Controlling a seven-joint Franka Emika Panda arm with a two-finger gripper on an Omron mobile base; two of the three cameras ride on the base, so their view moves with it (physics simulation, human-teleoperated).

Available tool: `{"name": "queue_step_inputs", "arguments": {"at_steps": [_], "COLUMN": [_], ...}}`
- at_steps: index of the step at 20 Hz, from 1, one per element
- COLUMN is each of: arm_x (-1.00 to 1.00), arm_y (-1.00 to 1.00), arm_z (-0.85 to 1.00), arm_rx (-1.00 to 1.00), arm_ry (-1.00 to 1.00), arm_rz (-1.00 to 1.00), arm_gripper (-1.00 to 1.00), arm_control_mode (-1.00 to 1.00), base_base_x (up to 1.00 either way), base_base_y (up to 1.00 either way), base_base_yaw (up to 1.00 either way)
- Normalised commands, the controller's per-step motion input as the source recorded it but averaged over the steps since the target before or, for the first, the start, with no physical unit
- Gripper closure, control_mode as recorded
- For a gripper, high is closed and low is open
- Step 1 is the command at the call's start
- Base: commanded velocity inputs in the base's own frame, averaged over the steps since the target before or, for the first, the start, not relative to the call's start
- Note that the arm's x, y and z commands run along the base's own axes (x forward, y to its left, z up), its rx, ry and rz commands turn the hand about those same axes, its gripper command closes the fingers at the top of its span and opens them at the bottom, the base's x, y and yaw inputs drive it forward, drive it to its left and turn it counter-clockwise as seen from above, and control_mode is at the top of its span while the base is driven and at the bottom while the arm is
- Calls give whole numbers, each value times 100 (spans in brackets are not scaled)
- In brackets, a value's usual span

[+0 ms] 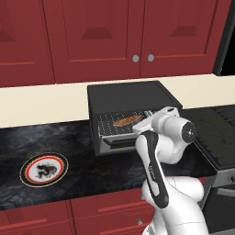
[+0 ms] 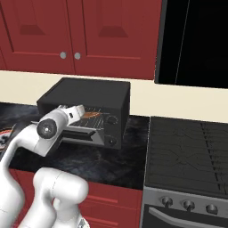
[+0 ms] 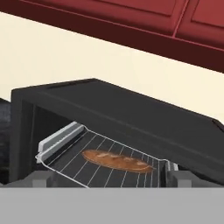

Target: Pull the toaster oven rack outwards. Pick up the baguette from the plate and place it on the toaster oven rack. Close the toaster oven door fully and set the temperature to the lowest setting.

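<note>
Rack (image 3: 105,164) sticks out with baguette (image 3: 117,160) on it; gripper (image 1: 148,115) spread, empty. Risk: closing door jams against the rack.

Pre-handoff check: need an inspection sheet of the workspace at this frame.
Surface: dark marbled counter.
Job's things: baguette lies on the toaster oven rack, which is pulled out of the toaster oven; toaster oven door is down, open; plate empty, left of the oven.
Clutter: nothing seen.
Grippers: gripper open, holding nothing, at the oven mouth.
Cables: nothing seen.
Surroundings: red cabinets above, stovetop to the right.
</note>
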Motion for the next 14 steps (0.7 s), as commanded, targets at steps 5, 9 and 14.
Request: {"name": "queue_step_inputs", "arguments": {"at_steps": [5,9,14], "arm_x": [-24,-79,-100], "arm_y": [6,10,-1], "arm_z": [83,100,72], "arm_rx": [0,0,0], "arm_ry": [-4,10,43], "arm_rz": [0,-9,-13], "arm_gripper": [-100,-100,-100], "arm_control_mode": [-100,-100,-100], "base_base_x": [0,0,0], "base_base_y": [0,0,0], "base_base_yaw": [0,0,0]}}
